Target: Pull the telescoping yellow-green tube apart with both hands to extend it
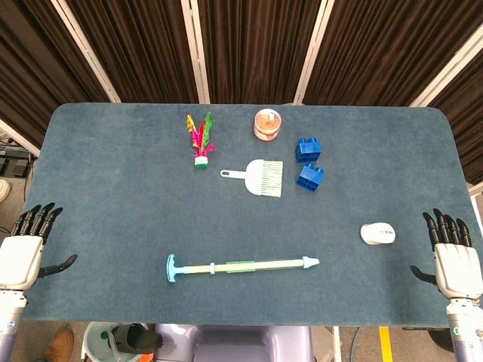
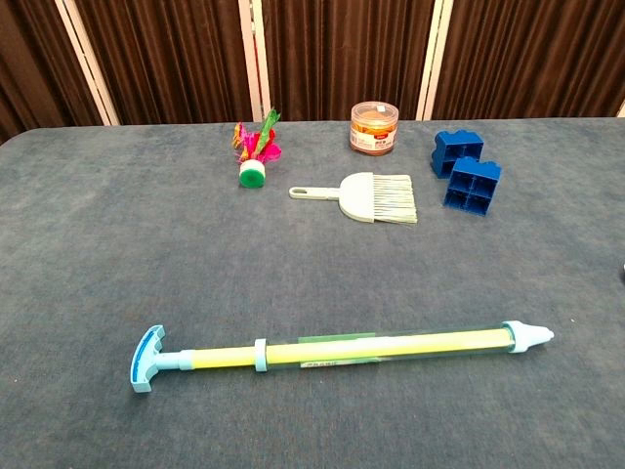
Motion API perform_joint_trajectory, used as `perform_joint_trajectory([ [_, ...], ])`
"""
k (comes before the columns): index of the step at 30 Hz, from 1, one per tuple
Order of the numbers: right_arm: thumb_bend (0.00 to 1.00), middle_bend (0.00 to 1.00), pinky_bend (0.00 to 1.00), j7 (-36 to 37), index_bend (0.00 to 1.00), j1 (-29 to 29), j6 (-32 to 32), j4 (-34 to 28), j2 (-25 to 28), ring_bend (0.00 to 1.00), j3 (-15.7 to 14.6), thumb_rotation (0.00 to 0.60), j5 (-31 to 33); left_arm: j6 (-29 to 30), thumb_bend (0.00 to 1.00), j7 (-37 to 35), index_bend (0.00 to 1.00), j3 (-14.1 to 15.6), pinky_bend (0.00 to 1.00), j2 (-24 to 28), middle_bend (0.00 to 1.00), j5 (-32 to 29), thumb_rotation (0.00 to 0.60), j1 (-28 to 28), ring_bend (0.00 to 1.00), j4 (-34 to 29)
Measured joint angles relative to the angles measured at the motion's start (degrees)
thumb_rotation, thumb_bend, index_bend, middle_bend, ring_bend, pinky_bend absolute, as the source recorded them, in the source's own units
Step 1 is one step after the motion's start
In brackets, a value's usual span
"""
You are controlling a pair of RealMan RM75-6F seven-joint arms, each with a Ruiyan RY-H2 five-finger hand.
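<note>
Now: tube flat, untouched

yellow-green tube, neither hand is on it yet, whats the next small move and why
Probably bring both open hands inward toward the long yellow-green telescoping tube. It lies flat on the blue table, untouched. The left hand hovers at the table's left edge nearest the light-blue T-handle, and the right hand at the right edge nearest the pale nozzle tip, so each would take its own end.
</note>
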Motion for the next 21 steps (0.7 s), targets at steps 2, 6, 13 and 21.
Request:
perform_joint_trajectory([
  [2, 0.04, 0.0, 0.02, 0.2, 0.07, -0.03, 0.12, 0.07, -0.05, 0.0, 0.05, 0.6, -0.18, 0.1, 0.15, 0.17, 0.1, 0.13, 0.1, -0.04, 0.06, 0.32, 0.6, 0.15, 0.03, -0.07],
  [6, 0.05, 0.0, 0.02, 0.5, 0.15, 0.02, 0.18, 0.36, -0.4, 0.0, -0.12, 0.6, -0.94, 0.08, 0.15, 0.33, 0.1, 0.03, 0.1, -0.2, 0.06, 0.44, 0.6, 0.22, 0.03, -0.03],
  [13, 0.17, 0.07, 0.02, 0.99, 0.46, 0.35, 1.48, 2.46, -4.28, 0.0, -0.91, 0.6, -4.87, -0.88, 0.15, 0.8, 0.1, 0.06, 0.1, -0.8, 0.06, 0.98, 0.6, -0.19, 0.03, 0.33],
  [21, 0.25, 0.11, 0.03, 0.53, 0.57, 1.75, 0.28, 8.22, -12.42, 0.0, -3.68, 0.6, -10.03, -2.24, 0.15, 0.5, 0.1, -0.13, 0.1, -1.3, 0.06, 0.73, 0.6, -0.73, 0.03, 0.87],
])
